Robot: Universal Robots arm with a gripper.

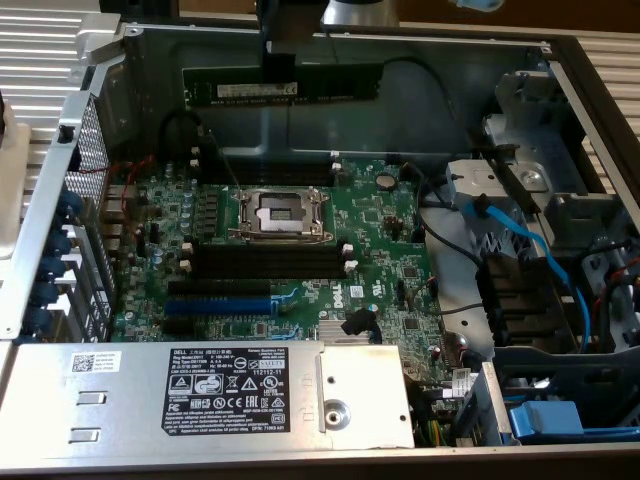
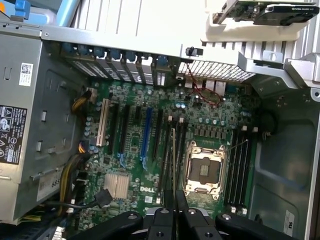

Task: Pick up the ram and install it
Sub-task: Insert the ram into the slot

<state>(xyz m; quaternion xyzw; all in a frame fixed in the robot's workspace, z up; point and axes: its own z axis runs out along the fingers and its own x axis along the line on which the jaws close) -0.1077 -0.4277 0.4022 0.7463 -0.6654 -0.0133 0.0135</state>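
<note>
The black gripper (image 1: 283,55) is clamped on the long, thin dark-green ram stick with the white label strip (image 1: 283,87), pinching its upper edge near the middle. The stick hangs level, clear above the green motherboard (image 1: 290,240), on the far side of the silver CPU socket (image 1: 280,212), near the grey metal case wall (image 1: 330,45).

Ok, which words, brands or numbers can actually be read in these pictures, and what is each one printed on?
"DELL": power supply label, top line.
"112112-11": same label, upper right.
"DELL": motherboard, white logo near the heatsink; also readable in the wrist view.
The ram held in the claw: white label strip too small to read.
Remaining power supply fine print: too blurred.
</note>
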